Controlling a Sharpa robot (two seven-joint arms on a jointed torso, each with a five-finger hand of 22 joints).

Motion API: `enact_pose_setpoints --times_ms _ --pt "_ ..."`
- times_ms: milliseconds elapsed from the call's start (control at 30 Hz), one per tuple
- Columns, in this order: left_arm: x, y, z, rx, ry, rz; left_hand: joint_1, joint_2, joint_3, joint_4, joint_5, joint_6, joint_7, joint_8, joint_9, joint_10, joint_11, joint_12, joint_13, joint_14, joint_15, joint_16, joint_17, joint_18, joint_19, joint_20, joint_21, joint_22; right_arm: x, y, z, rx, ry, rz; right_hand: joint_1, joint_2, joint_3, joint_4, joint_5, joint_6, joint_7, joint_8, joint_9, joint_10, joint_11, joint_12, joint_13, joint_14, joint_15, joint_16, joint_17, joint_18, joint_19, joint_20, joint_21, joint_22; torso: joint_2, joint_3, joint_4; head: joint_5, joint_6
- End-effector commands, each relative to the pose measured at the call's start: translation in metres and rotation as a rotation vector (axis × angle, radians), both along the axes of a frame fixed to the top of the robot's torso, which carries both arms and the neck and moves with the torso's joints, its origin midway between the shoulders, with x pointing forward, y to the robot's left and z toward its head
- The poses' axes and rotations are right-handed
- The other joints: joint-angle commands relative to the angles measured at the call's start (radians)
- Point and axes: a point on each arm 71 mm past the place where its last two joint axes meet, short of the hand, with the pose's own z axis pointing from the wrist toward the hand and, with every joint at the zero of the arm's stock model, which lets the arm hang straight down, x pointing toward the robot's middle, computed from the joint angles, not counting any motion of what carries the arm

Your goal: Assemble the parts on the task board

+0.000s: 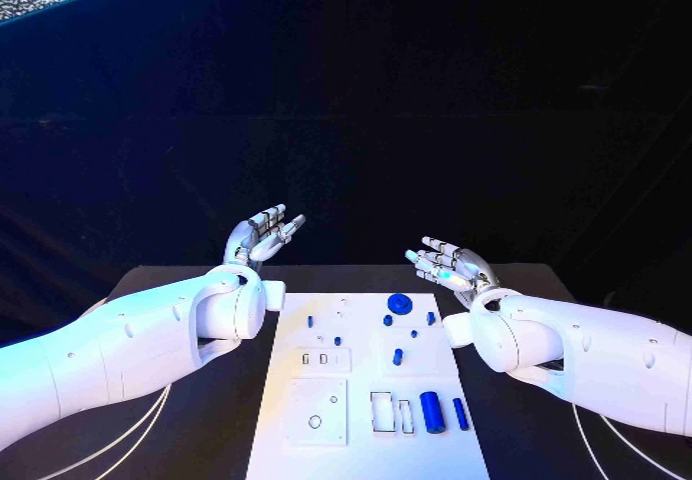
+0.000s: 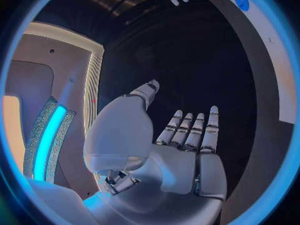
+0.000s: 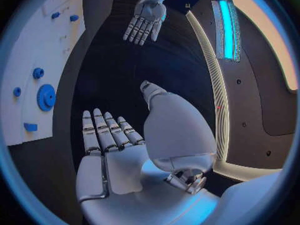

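Hovering past one white board (image 1: 296, 440) on the counter (image 1: 519, 440): two empty hands, left (image 1: 261, 236) and right (image 1: 450, 262), fingers wide.

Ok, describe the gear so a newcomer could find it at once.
Start at the white board in the table's middle. At its far edge, right of centre, lies the gear: a round blue disc, the widest blue part there.
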Motion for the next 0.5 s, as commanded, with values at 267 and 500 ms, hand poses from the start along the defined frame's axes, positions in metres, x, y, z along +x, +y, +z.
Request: enact_pose_setpoints --times_ms 267,500 --pt "-0.004 0.007 0.004 -0.041 -0.009 -0.075 0.053 0.0 0.001 0.014 0.009 0.035 0.079 0.009 0.005 0.039 0.018 0.011 0.005 0.031 0.005 0.01 0.005 0.021 0.022 0.01 0.008 0.004 0.011 -0.004 0.015 -0.299 -0.177 0.188 0.161 -0.008 0.01 -0.051 -0.023 0.238 0.116 0.058 0.04 0.327 -0.014 0.033 0.02 0.372 -0.026 0.066 0.043 0.054 0.32 0.005 0.068 0.029 0.011 -0.0061 -0.0004 -0.004 -0.016" --pt "-0.011 0.013 0.008 -0.049 -0.017 -0.093 0.075 0.011 -0.009 0.024 0.008 0.105 0.1 0.024 0.015 0.141 0.044 0.023 0.012 0.16 0.006 0.036 0.023 0.037 0.083 0.01 0.022 0.012 0.019 -0.008 0.033 -0.497 -0.333 0.202 0.215 -0.028 0.035 -0.102 -0.039 0.469 0.079 0.106 0.072 0.558 -0.052 0.039 0.027 0.498 -0.063 0.084 0.051 0.083 0.469 -0.001 0.078 0.028 0.032 -0.0028 0.0071 -0.014 -0.015"
